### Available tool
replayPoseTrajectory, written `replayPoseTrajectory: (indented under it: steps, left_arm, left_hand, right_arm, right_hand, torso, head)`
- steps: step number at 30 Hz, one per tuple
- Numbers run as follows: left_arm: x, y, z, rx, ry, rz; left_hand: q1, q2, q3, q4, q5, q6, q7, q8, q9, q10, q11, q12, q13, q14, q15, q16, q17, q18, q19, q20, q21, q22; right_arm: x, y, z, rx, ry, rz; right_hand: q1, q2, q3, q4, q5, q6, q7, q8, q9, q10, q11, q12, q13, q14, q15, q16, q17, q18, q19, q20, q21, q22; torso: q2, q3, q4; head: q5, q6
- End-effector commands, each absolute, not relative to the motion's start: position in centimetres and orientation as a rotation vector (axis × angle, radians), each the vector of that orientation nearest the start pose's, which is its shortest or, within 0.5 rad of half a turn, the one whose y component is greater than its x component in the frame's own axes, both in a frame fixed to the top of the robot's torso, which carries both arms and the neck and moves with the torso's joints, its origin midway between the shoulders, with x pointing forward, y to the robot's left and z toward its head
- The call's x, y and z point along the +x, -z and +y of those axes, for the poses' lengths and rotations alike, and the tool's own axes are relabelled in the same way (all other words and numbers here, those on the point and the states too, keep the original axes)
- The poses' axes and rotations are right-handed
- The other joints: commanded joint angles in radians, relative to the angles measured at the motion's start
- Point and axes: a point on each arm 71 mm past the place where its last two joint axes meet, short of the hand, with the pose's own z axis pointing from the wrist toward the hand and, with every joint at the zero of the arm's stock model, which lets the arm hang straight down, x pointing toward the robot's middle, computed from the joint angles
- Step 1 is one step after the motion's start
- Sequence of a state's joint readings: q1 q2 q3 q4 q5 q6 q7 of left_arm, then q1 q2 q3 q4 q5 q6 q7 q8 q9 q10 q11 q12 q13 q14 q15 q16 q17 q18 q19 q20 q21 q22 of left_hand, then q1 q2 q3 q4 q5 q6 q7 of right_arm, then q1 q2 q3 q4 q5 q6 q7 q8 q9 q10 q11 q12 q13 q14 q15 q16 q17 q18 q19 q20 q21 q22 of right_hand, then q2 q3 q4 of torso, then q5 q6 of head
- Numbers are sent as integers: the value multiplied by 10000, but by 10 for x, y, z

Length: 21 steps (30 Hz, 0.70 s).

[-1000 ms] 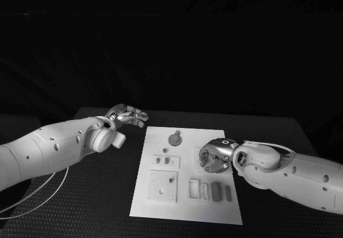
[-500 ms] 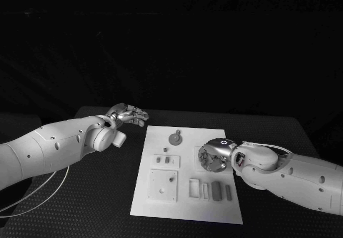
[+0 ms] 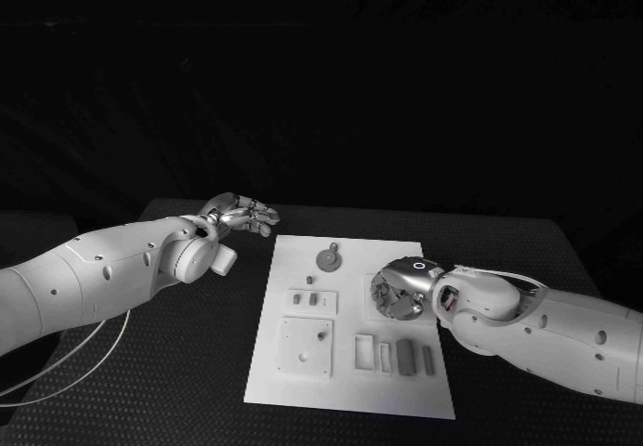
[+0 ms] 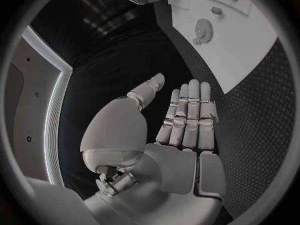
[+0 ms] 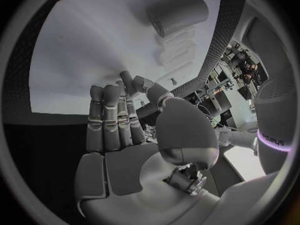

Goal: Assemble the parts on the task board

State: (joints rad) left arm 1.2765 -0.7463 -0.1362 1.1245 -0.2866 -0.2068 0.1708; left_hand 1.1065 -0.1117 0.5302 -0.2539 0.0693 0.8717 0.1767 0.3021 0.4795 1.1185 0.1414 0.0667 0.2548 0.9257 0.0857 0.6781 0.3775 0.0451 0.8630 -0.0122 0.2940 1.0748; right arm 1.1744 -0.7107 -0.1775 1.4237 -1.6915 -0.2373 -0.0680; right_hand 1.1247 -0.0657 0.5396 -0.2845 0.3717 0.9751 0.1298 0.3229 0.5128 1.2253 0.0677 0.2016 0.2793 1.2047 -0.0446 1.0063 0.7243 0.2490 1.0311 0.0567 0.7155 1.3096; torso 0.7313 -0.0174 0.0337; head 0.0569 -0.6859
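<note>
The white task board [image 3: 346,390] lies in the middle of the black table. On it are a round grey part with a knob [image 3: 328,258], small grey pieces [image 3: 312,299], a square plate [image 3: 306,347] and grey bars [image 3: 405,357]. My right hand [image 3: 402,292] hovers over the board's right middle, fingers [image 5: 111,117] curled in toward the thumb with nothing in them. Ahead of it in the right wrist view are the board [image 5: 87,50] and a grey cylinder [image 5: 178,15]. My left hand [image 3: 239,216] is off the board's far left corner, fingers [image 4: 187,115] straight and empty; the board [image 4: 250,40] lies beyond.
A black textured mat [image 3: 175,372] covers the table around the board. A white cable [image 3: 67,367] loops under my left arm. The table's far edge [image 3: 402,214] runs behind the board.
My right hand has turned a little and crept slightly toward the board's middle. The left arm has stayed put.
</note>
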Motion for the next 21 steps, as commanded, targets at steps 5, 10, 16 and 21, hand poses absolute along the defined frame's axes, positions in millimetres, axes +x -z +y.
replayPoseTrajectory:
  steps: [5, 10, 16, 21]
  left_arm:
    - [554, 199, 281, -9207, 11082, 16378]
    - [554, 199, 280, -9201, 11090, 16380]
    - [554, 199, 280, -9203, 11081, 16372]
    - [554, 200, 280, -9201, 11082, 16373]
  left_hand:
    - [15, 45, -48, 1, -56, -34, -3, 45, -16, 57, -17, 44, -16, 79, 17, -62, 20, 2, 80, 3, -68, -7]
    - [15, 45, -49, 2, -57, -34, -4, 45, -17, 57, -17, 44, -17, 79, 17, -67, 26, 2, 80, 3, -70, -7]
    - [16, 46, -50, 3, -56, -34, -4, 46, -18, 58, -18, 44, -19, 80, 17, -73, 34, 1, 80, 3, -73, -6]
    - [17, 46, -51, 3, -56, -34, -4, 46, -18, 58, -17, 44, -20, 81, 17, -78, 40, 1, 79, 3, -75, -6]
  right_arm:
    - [468, 252, -154, -5518, -5658, 17306]
    - [468, 252, -155, -5542, -5570, 17251]
    - [468, 252, -156, -5530, -5543, 17230]
    - [467, 251, -155, -5361, -5721, 17255]
  right_hand:
    - [269, 331, -21, -97, 57, 294, -114, 215, 167, 334, -158, 210, 189, 157, -127, 139, -33, 128, 159, -88, 140, 187]
    - [382, 413, -19, -103, 62, 418, -177, 292, 231, 455, -220, 278, 272, 213, -186, 210, -27, 128, 212, -131, 195, 192]
    - [444, 420, -13, -105, 67, 520, -228, 349, 284, 550, -266, 327, 339, 244, -232, 266, -17, 128, 246, -159, 236, 192]
    - [457, 431, -4, -103, 69, 554, -245, 368, 304, 582, -281, 343, 364, 247, -246, 280, -16, 128, 257, -166, 249, 190]
  torso:
    - [-1, -3, 10]
    - [-6, -10, 8]
    - [-3, -7, 8]
    - [-7, -4, 13]
  head:
    - [-31, -38]
    - [-61, -25]
    - [-79, -19]
    - [-78, 11]
